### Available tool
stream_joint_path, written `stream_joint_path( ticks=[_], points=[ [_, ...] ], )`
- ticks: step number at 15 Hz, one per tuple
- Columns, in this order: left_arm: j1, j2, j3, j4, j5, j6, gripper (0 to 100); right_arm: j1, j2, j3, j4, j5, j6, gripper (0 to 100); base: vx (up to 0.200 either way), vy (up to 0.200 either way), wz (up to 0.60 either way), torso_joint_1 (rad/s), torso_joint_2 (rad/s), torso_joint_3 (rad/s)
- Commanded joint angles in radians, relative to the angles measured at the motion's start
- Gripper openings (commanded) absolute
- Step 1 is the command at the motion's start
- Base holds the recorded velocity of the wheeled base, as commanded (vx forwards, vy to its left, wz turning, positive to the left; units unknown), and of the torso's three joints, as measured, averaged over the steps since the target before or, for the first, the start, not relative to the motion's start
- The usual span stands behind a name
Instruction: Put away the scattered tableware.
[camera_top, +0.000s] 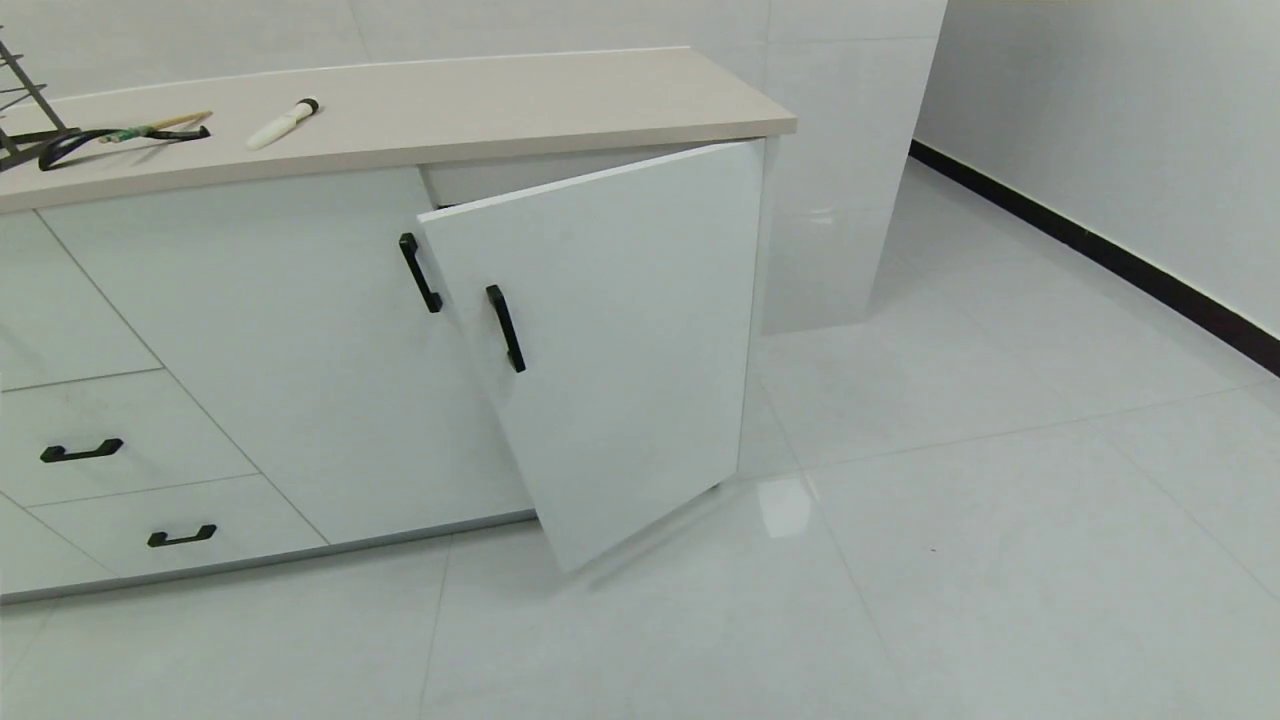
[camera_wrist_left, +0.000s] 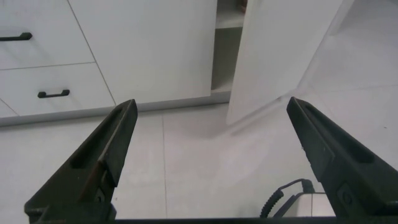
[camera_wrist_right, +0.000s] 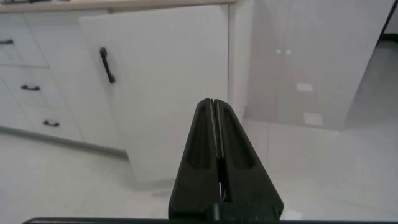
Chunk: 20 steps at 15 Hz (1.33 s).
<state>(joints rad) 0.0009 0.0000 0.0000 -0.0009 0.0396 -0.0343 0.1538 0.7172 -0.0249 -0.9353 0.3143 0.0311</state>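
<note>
Well apart from the spread left gripper (camera_wrist_left: 211, 106) and closed right gripper (camera_wrist_right: 214, 103), a white-handled utensil (camera_top: 283, 122) lies on the beige countertop (camera_top: 520, 95), its kind unclear.

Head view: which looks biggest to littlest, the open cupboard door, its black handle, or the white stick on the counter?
1. Open cupboard door: largest by far.
2-3. Black handle and white stick look about equally long; the stick lies farther away, so no ranking.
</note>
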Motion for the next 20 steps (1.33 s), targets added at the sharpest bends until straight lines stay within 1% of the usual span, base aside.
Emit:
stream_joint_path(
  ticks=[1,2,3,4,5,7,20],
  points=[
    [0.001,0.000,0.000,-0.001,0.000,0.001,100,-0.123,-0.498,-0.012,0.566,0.011,-0.057,0,0.000,0.000,0.00,0.000,0.00,0.000],
    [0.001,0.000,0.000,-0.002,0.000,-0.001,100,-0.177,-0.568,-0.013,0.708,0.012,-0.080,0,0.000,0.000,0.00,0.000,0.00,0.000],
    [0.001,0.000,0.000,-0.002,0.000,-0.001,100,-0.221,-0.624,-0.006,0.817,0.014,-0.105,0,0.000,0.000,0.00,0.000,0.00,0.000],
    [0.001,0.000,0.000,-0.002,0.000,0.001,100,-0.223,-0.624,0.025,0.894,-0.012,-0.152,0,0.000,0.000,0.00,0.000,0.00,0.000],
    [0.001,0.000,0.000,-0.002,0.000,-0.001,100,-0.229,-0.621,0.022,0.905,-0.053,-0.148,0,0.000,0.000,0.00,0.000,0.00,0.000],
    [0.001,0.000,0.000,-0.002,0.000,-0.001,100,-0.227,-0.622,0.022,0.905,-0.060,-0.145,0,0.000,0.000,0.00,0.000,0.00,0.000],
    [0.001,0.000,0.000,-0.002,0.000,-0.004,100,-0.224,-0.624,0.023,0.902,-0.043,-0.145,0,0.000,0.200,0.00,0.003,0.00,0.003]
  ],
)
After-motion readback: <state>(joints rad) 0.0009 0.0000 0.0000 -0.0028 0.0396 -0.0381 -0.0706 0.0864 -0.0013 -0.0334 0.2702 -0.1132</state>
